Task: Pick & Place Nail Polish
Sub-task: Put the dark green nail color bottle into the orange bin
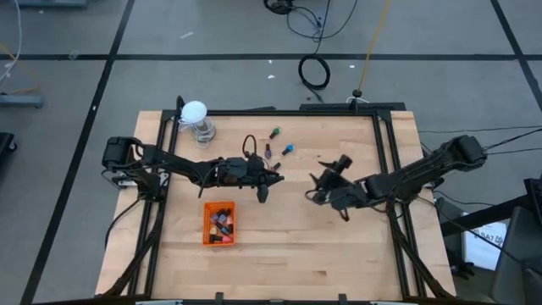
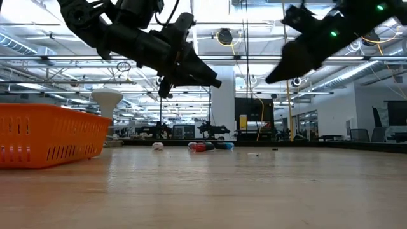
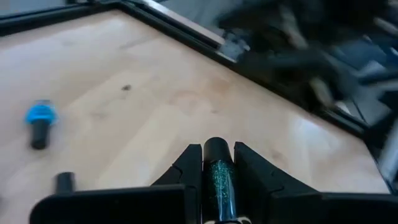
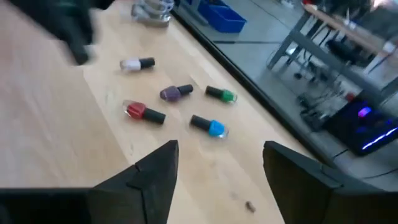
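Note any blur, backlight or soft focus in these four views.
Left wrist view: the far arm is smeared, while the glittery green bottle between the fingers stays sharp. Right wrist view: soft throughout, with a smeared dark shape at the upper left. Low view: both arms are silhouettes against bright ceiling lights. High view: evenly lit, with no glare.

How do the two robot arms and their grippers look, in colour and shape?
Both arms are black and built of jointed segments. The left gripper and right gripper each have two dark, wedge-shaped fingers tapering towards the tips. In the low view, small green lights glow on one arm. Black cables trail from the right arm's base.
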Controlling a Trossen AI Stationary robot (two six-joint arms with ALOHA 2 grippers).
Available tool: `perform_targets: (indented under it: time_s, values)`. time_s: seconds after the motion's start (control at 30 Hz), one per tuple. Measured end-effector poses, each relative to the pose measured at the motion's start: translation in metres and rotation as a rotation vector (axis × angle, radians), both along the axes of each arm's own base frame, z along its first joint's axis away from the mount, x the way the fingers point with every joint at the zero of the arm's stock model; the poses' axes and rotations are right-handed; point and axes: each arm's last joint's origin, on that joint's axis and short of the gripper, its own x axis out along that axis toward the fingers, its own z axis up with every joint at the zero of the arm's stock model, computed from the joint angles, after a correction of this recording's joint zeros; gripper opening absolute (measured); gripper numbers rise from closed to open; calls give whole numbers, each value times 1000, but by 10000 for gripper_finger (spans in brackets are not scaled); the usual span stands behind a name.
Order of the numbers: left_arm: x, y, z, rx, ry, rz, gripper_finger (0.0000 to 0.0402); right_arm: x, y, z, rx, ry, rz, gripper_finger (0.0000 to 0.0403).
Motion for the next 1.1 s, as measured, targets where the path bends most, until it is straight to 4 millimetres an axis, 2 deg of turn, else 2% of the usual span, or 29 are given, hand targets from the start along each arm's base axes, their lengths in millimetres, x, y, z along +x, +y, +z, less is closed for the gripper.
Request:
perform_targets:
  time_s: [0.13,0.27,0.47,0.57,0.63,0.7,0.8,0.93,1.1]
  values:
    - [2,-11,6,80,-57,-147,52,-27,-8,-12,93,-142,-17,215]
    - [2,-23,13,72,-146,-427,52,-47,-12,-19,154,-221,71,218]
    - [-5,-41,19,-102,-207,-899,52,-67,-17,-24,200,-396,158,221]
    - [-11,-60,20,-94,-230,-1123,52,-74,-19,-26,215,-453,196,218]
    - [-14,-71,20,-73,-251,-1214,52,-78,-20,-29,223,-470,205,217]
    - [-16,-79,20,-74,-249,-1240,52,-80,-21,-29,226,-478,205,216]
    - [-18,-86,12,-130,-149,-1213,52,-80,-21,-29,227,-482,206,216]
    - [-22,-89,-3,-183,35,-1132,52,-80,-21,-29,225,-478,206,216]
    - [-25,-88,-13,-230,181,-1026,52,-80,-21,-30,224,-474,206,216]
